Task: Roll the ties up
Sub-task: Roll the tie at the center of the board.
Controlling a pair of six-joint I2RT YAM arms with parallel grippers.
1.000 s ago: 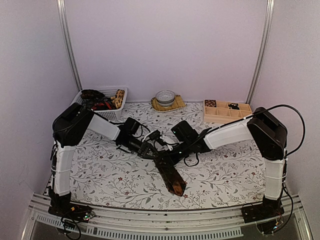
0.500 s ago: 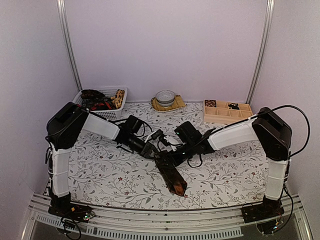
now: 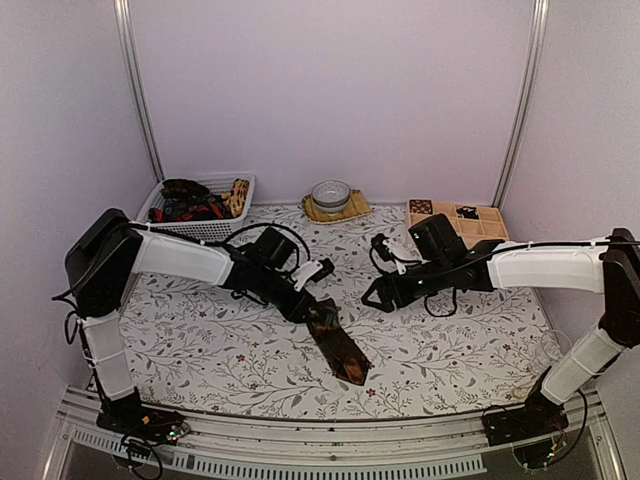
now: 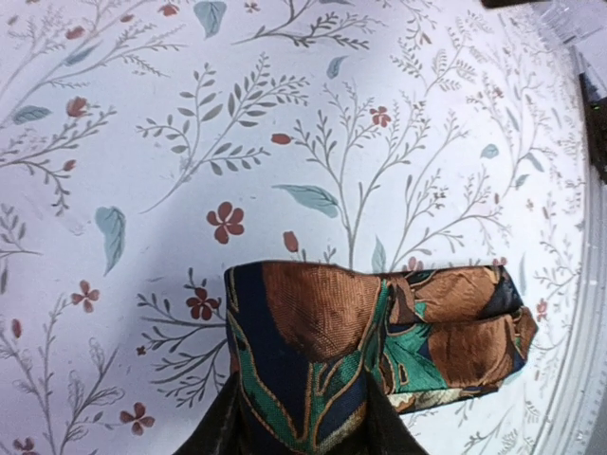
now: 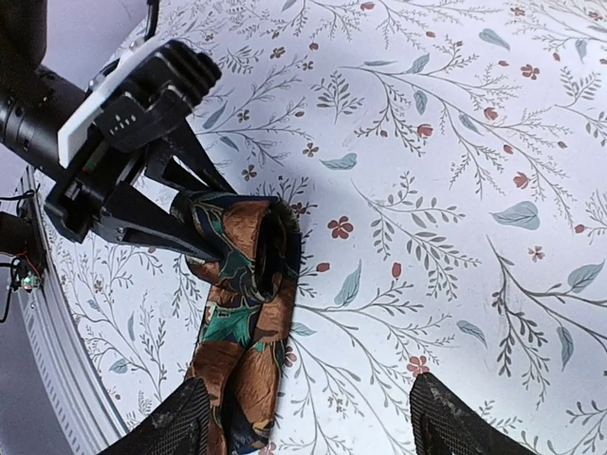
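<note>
A dark tie [image 3: 338, 346] with a brown and green pattern lies on the floral tablecloth, running toward the near edge. Its far end is folded over into a loop. My left gripper [image 3: 304, 307] is shut on that looped end; in the left wrist view the fold of the tie [image 4: 313, 322] sits between the fingers [image 4: 220, 428]. My right gripper [image 3: 372, 297] is open and empty, right of the tie and apart from it. The right wrist view shows the tie [image 5: 242, 318] and the left gripper [image 5: 211, 227] holding its loop.
A white basket [image 3: 222, 228] at the back left holds more ties [image 3: 190, 200]. A bowl [image 3: 330, 193] sits on a tan mat at the back centre. A wooden compartment box [image 3: 455, 222] stands at the back right. Black cables hang near both wrists.
My right gripper has let go of the tie and drawn back to the right, now open. My left gripper stays shut on the tie's folded end and has shifted slightly right.
</note>
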